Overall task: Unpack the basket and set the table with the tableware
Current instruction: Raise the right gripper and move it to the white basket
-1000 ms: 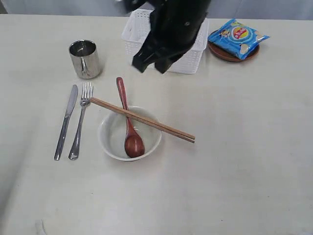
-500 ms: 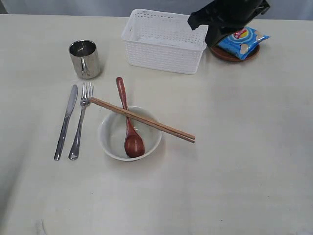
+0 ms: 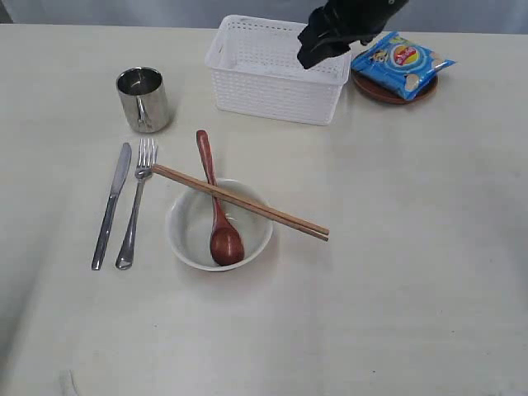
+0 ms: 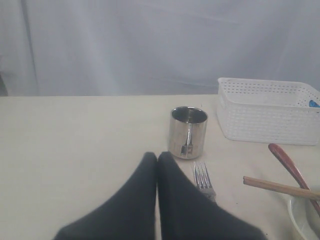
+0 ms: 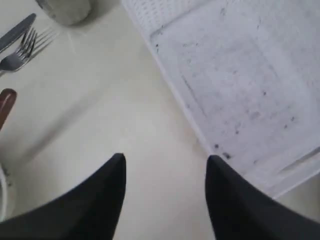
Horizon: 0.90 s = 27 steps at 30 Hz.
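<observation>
Right end effector [image 5: 166,157]: fingers wide apart, nothing between them, touching nothing. It hangs over the near right corner of the basket [image 3: 276,82]; its wrist view looks down on the basket's solid, speckled floor and the table beside it.

Left end effector [image 4: 157,156]: dark fingers pressed together, nothing clamped, high over the table [image 3: 412,247] well short of the fork [image 3: 136,202] and mug [image 3: 144,99].

Basket: white plastic, rectangular, perforated grid walls, solid rim, at the far middle of the table.

Mug: shiny steel cylinder, upright, handle facing the exterior camera, left of the basket.

Knife [image 3: 111,206] and fork: steel, lying side by side, nearly parallel, knife on the outside, both left of the bowl [image 3: 190,239].

Bowl: off-white, round, smooth, at mid-table.

Spoon [image 3: 216,198]: red-brown glossy wood, head down inside the bowl, handle leaning over the far rim towards the basket.

Chopsticks [image 3: 247,204]: two light wooden sticks, paired, laid diagonally across the bowl rim and over the spoon handle, both ends overhanging.

Plate [image 3: 384,92]: brown, round, right of the basket, close to it, carrying a blue crinkly chip bag [image 3: 402,63] that covers most of it.

Table: flat, pale cream, faint grain, matte. Behind it, a plain pale grey curtain [image 4: 150,45] with soft folds.
</observation>
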Each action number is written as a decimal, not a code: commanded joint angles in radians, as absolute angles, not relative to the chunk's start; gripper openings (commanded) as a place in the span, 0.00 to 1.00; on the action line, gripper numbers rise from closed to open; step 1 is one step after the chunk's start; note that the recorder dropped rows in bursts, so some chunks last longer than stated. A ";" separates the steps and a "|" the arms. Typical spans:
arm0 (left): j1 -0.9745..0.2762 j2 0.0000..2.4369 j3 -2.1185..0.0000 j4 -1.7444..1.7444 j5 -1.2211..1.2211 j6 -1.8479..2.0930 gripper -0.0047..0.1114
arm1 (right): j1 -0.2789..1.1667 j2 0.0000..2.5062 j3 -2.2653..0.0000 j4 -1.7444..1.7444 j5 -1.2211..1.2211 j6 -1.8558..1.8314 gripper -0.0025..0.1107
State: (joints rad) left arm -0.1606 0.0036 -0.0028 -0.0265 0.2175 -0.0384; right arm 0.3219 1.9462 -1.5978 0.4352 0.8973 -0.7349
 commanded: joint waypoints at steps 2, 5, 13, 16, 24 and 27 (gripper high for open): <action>-0.162 0.000 0.000 -0.031 0.211 -0.038 0.04 | 0.317 2.051 -1.721 0.461 0.897 -0.883 0.47; -0.162 0.000 0.000 -0.031 0.211 -0.038 0.04 | 0.321 2.121 -1.789 0.506 0.936 -0.994 0.48; -0.162 0.000 0.000 -0.031 0.211 -0.038 0.04 | 0.334 2.239 -1.873 0.499 0.986 -1.025 0.48; -0.162 0.000 0.000 -0.031 0.211 -0.038 0.04 | 0.342 2.264 -1.871 0.494 0.999 -1.053 0.48; -0.162 0.000 0.000 -0.031 0.211 -0.038 0.04 | 0.344 2.296 -1.873 0.484 0.941 -1.109 0.02; -0.162 0.000 0.000 -0.031 0.211 -0.038 0.04 | 0.344 2.268 -1.893 0.484 0.928 -1.121 0.02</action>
